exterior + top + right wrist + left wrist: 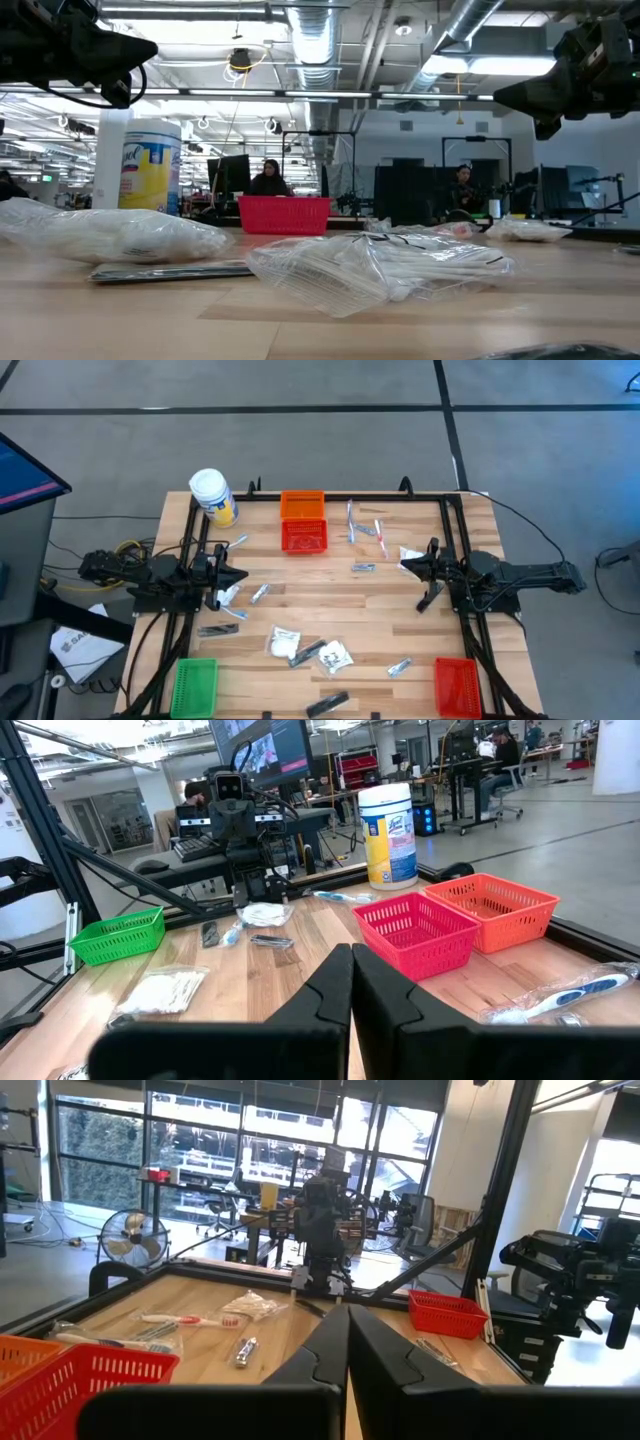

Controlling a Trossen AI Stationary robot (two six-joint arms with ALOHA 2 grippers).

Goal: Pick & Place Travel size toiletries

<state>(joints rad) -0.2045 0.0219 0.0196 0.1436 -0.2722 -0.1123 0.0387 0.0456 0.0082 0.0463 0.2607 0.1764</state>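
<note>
The travel size toiletries lie scattered over the wooden table [330,605]: white packets [285,643], silver foil sachets [363,568], a dark tube [327,704] and clear-wrapped sticks [352,520]. My left gripper [243,575] hovers at the table's left side, shut and empty, high above a small white packet [229,596]. At the right side, my right gripper [405,565] is likewise shut and holds nothing, with a white packet [411,553] well below its tip. Both wrist views show the fingers [325,1342] [330,982] pressed together. In the low view, clear bagged packets [380,265] fill the foreground.
An orange basket [303,506] and a red basket [304,537] stand at the back centre. A green basket [195,686] is at the front left, another red basket [456,685] at the front right. A big white jar [213,497] stands at the back left corner.
</note>
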